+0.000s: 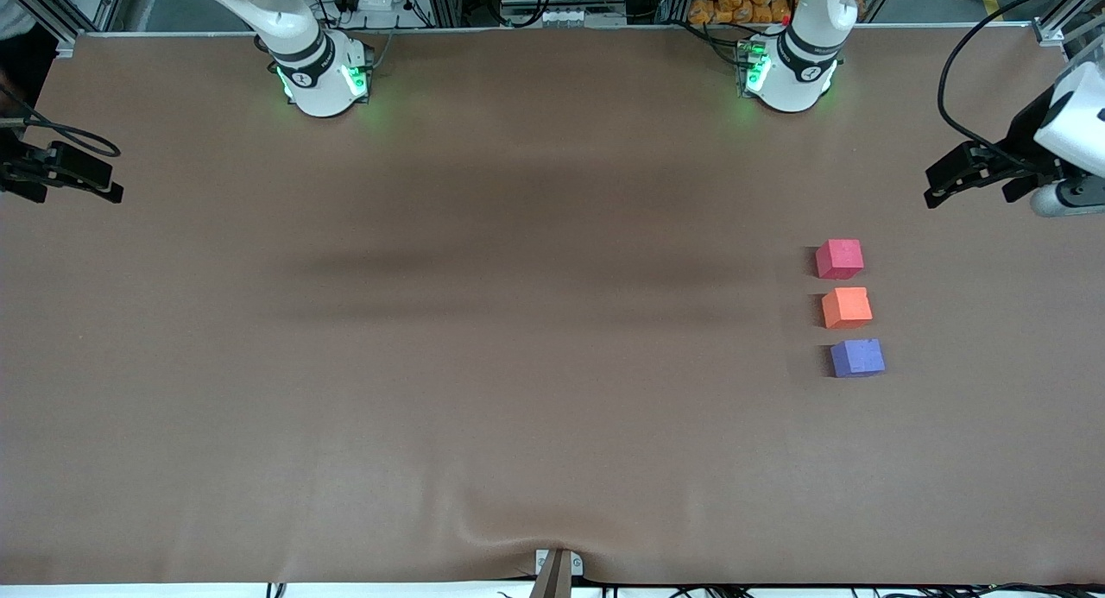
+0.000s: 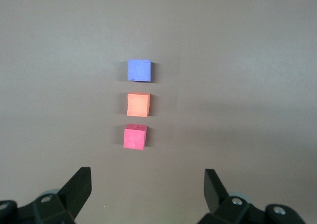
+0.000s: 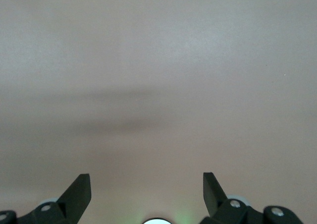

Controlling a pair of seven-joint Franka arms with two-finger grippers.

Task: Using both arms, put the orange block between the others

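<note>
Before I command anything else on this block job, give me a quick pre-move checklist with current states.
1. Small matte orange cube sits between the pinkish-red cube and the blue-purple cube: ok.
2. Three cubes in one row, apart, not touching: ok.
3. Left gripper open, holding nothing, up over the left arm's end of the brown table: ok.
4. Right gripper open, holding nothing, over the right arm's end: ok.
5. Gaps between cubes equal: cannot tell.
</note>
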